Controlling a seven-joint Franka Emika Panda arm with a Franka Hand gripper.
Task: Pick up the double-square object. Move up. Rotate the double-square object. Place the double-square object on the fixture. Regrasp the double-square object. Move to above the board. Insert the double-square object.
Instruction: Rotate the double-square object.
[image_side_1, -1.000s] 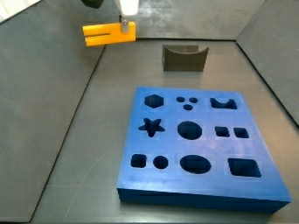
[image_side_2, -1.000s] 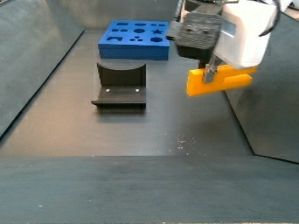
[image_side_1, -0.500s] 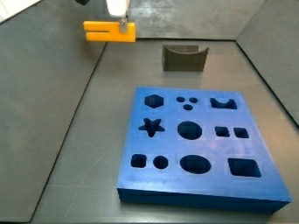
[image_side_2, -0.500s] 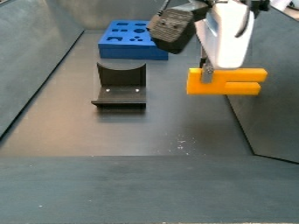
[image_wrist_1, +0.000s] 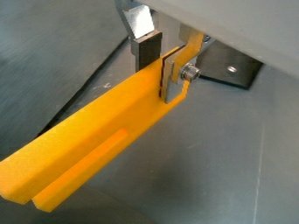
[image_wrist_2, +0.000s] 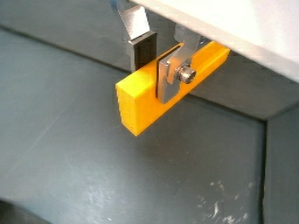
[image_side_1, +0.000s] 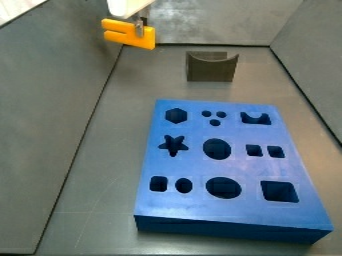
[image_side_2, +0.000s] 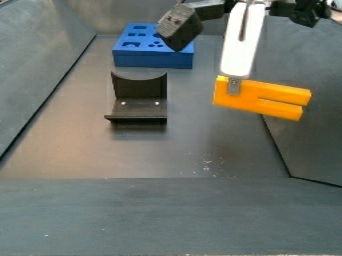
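gripper (image_wrist_1: 160, 63) clamped on the double-square object (image_side_2: 263, 98), now turned further level than before; rotating mid-air, fixture (image_side_2: 136, 103) placement next.

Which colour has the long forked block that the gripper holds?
The double-square object, clamped in the gripper, is yellow-orange; a wrist view shows it best.

Your double-square object (image_side_2: 263, 97), a long yellow-orange block with a forked end, hangs lengthwise in the air, clamped in the hand (image_wrist_1: 162, 68) between silver fingers (image_wrist_2: 170, 73), well above the floor. The fixture (image_side_1: 210, 66), small and dark with a U-notch, stands apart beyond the board (image_side_1: 230, 168), which lies flat, bright blue, holes upward.
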